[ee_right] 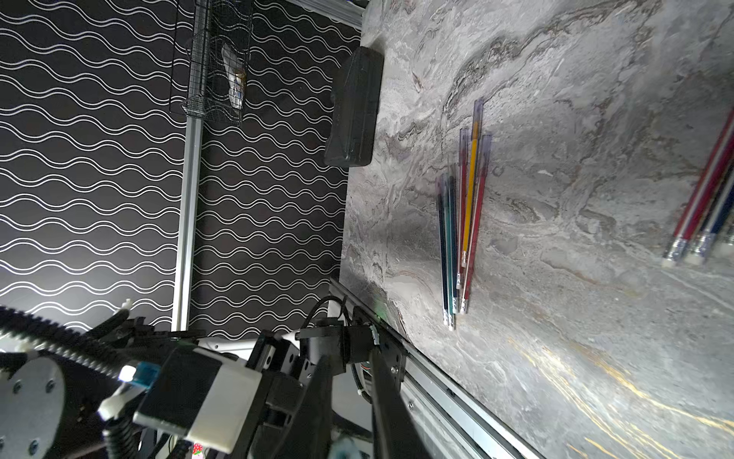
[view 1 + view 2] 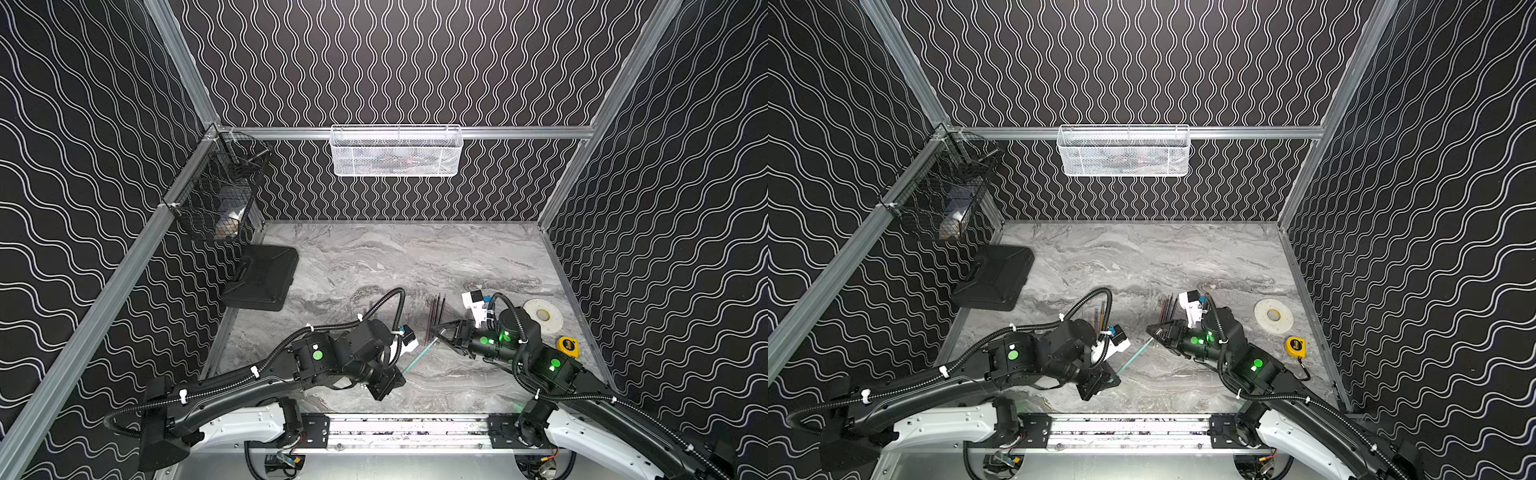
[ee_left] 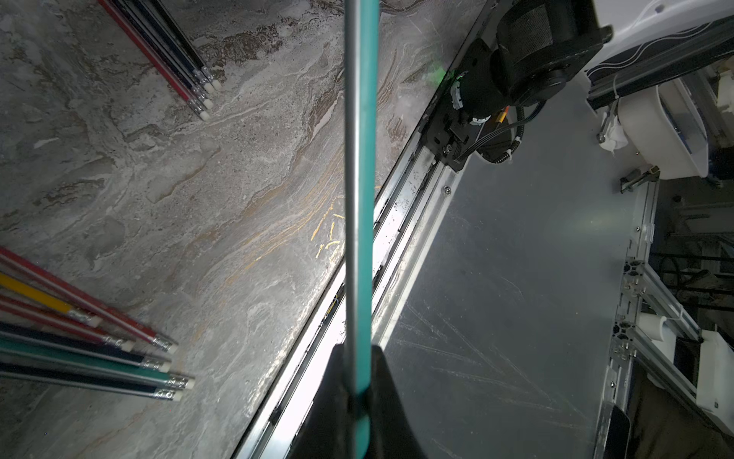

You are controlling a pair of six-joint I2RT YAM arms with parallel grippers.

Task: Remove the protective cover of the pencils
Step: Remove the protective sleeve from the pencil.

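Pencils point(image 3: 99, 357) lie grouped on the surface point(image 3: 238, 159); one teal pencil point(image 2: 419, 355) spans between my grippers.
My left gripper point(image 3: 356, 357) is clenched on its near end. Its long axis runs straight into my right gripper point(image 2: 439, 334), whose grasp I cannot tell.

Enclosed by black wavy-lined walls point(image 2: 395, 62) and aluminium rails point(image 2: 291, 132), floored with a grey marble tabletop point(image 2: 395, 257), hung with white mesh basket point(image 2: 396, 151), black wire basket point(image 2: 216, 195).

The pencil point(image 3: 363, 198) is teal, the bench point(image 2: 395, 257) grey-veined marble, the walls point(image 2: 395, 62) black with white waves, the tape measure point(image 2: 566, 345) yellow.
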